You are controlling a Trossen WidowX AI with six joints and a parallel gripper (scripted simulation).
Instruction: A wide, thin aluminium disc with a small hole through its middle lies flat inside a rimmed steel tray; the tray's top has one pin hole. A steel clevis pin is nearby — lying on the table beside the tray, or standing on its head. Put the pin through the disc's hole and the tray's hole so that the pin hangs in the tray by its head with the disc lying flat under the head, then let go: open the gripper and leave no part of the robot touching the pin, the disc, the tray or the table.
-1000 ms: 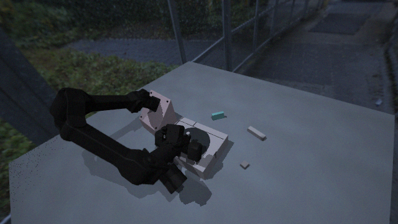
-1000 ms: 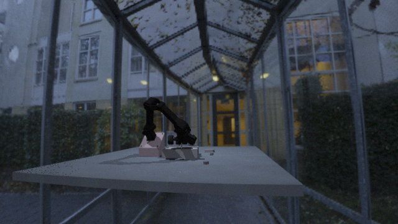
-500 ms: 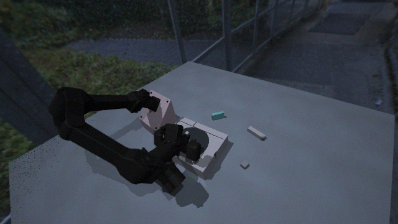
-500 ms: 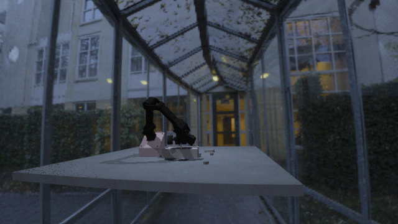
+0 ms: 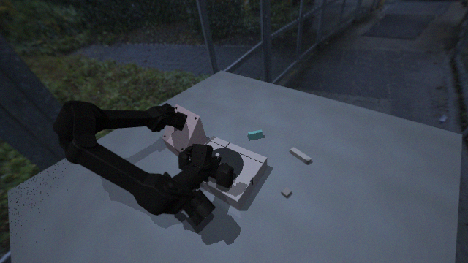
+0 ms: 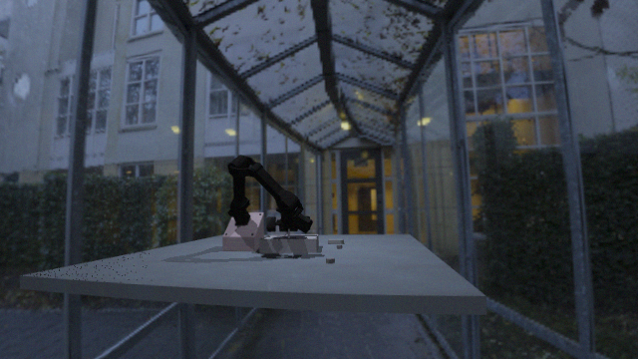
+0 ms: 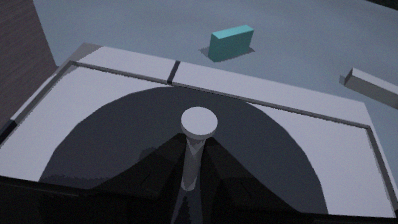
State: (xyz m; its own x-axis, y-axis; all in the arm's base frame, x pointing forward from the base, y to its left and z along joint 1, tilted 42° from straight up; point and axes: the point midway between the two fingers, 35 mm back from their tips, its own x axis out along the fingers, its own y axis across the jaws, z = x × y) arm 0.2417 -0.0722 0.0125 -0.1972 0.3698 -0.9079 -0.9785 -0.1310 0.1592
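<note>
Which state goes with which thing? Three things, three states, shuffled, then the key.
1. pin
2. disc
3. teal block

A. on the table, outside the tray
B. between the gripper's fingers, head up
C. dark, within the tray's rim

1-B, 2-C, 3-A
</note>
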